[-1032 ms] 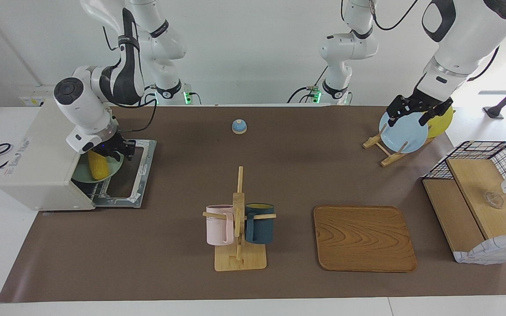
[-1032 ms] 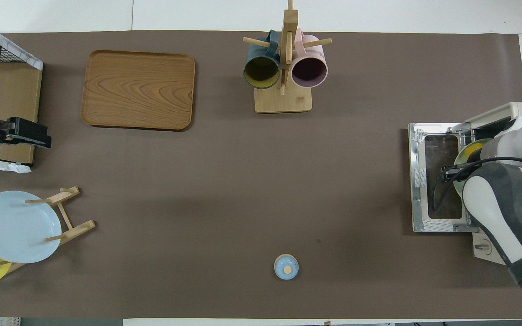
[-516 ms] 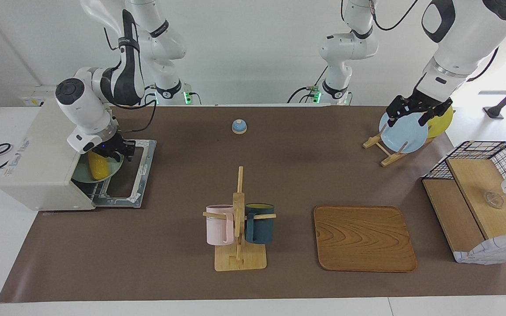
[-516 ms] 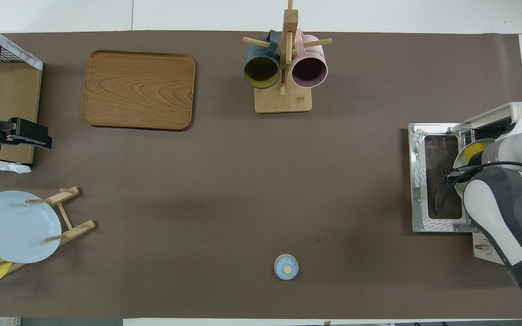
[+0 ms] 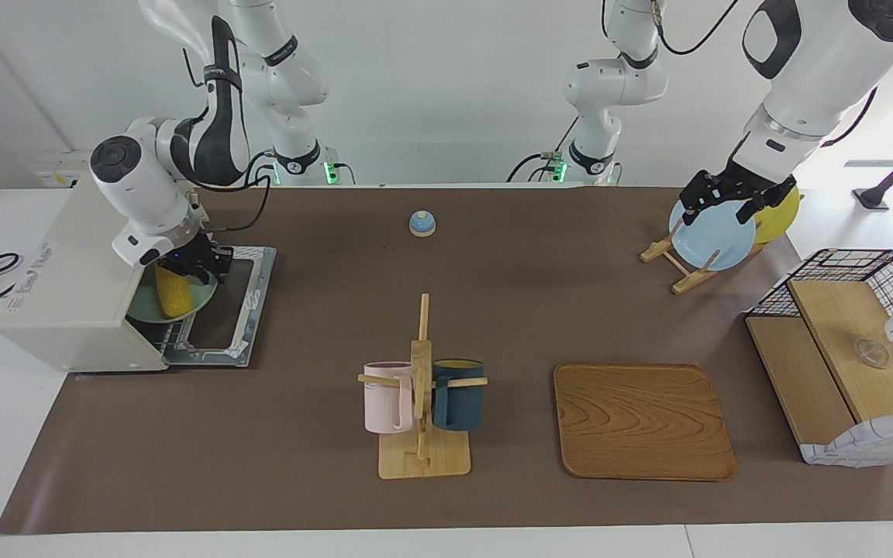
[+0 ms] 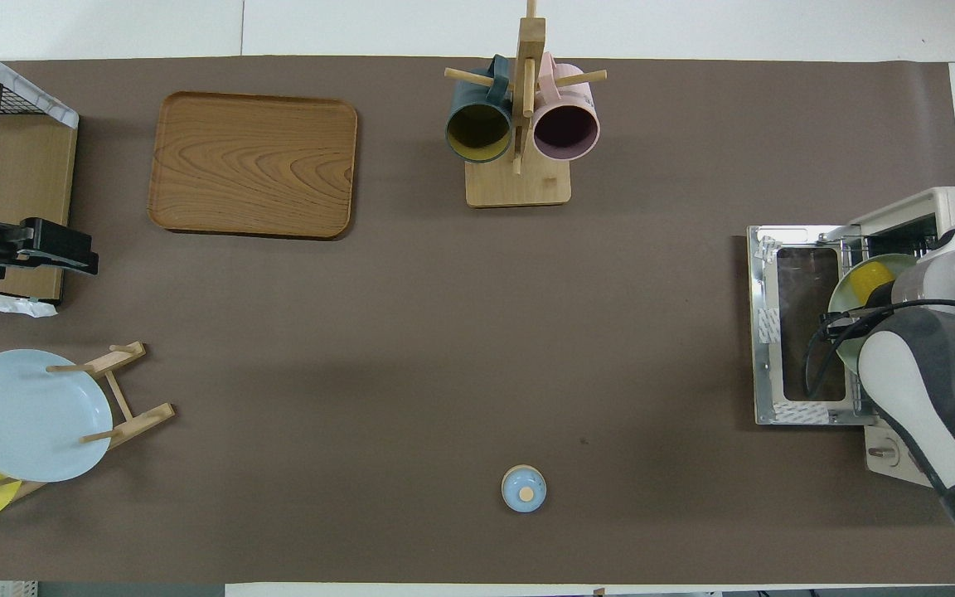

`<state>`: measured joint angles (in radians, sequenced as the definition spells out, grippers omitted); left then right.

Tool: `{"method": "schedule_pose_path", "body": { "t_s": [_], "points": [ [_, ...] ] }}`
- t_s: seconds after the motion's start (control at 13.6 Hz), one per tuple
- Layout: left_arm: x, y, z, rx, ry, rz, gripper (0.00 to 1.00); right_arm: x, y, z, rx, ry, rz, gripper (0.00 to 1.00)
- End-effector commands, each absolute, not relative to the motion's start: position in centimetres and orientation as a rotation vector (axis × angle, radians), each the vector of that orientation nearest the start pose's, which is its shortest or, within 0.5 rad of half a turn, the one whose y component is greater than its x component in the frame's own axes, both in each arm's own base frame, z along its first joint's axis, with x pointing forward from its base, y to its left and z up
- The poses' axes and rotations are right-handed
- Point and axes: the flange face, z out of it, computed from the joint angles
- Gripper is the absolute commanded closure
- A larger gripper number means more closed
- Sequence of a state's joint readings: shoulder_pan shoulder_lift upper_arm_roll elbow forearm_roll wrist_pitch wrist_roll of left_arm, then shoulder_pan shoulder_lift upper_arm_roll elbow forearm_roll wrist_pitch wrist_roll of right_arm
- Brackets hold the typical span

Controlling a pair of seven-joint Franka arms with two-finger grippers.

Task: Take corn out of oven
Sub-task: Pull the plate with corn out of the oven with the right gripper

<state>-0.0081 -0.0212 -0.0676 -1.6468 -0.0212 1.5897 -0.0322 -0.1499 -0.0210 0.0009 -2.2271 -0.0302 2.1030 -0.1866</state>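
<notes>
1. The oven [image 5: 78, 291] stands at the right arm's end of the worktop [image 5: 493, 310] with its door [image 5: 231, 310] folded down flat, so opening is done; the step in hand is the grasp on the corn [image 5: 173, 294].
2. The corn lies on a pale green plate [image 5: 198, 304] that sits on the wire rack at the oven's mouth. One yellow end pokes out from under the jaws, toward the edge of the worktop away from the robots.
3. The right gripper [image 5: 197, 267] is low over the end of the cob nearest the robots, at or just above it. Whether its jaws have already pinched the cob I cannot tell; the wrist hides the tips in the overhead view too.
4. The left gripper [image 5: 733, 203] waits with jaws spread wide near the light blue plate [image 5: 711, 236] in the wooden plate rack [image 5: 675, 267], well apart from the oven and holding nothing.
5. Next move, as I judge it: seat the right jaws firmly across the cob, then lift a little and draw it out over the open door, clear of the oven's top edge.
6. The smooth, rounded cob may roll or slip, and a skewed grip could drag the plate along.
</notes>
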Motion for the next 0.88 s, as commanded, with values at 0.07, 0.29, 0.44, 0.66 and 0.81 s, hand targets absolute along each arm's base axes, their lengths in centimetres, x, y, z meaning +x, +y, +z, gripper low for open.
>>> {"method": "schedule_pose_path", "body": {
  "t_s": [0.07,0.29,0.44,0.66,0.81],
  "points": [
    [54.09,-4.43,60.23,-3.140,0.074,0.024,0.00,49.41,-7.90,37.52,-3.154,-0.124,0.146,0.69],
    [54.09,-4.43,60.23,-3.140,0.067,0.024,0.00,49.11,-7.85,37.18,-3.153,-0.124,0.153,0.69],
    [54.09,-4.43,60.30,-3.140,0.065,0.022,0.00,49.07,-7.85,37.11,-3.152,-0.127,0.155,0.70],
    [54.09,-4.43,60.23,-3.140,0.067,0.024,0.00,48.96,-7.91,37.06,-3.152,-0.124,0.158,0.72],
    [54.08,-4.52,60.23,-3.140,0.069,0.024,0.00,48.81,-7.96,37.09,-3.152,-0.124,0.158,0.73]
  ]
}}
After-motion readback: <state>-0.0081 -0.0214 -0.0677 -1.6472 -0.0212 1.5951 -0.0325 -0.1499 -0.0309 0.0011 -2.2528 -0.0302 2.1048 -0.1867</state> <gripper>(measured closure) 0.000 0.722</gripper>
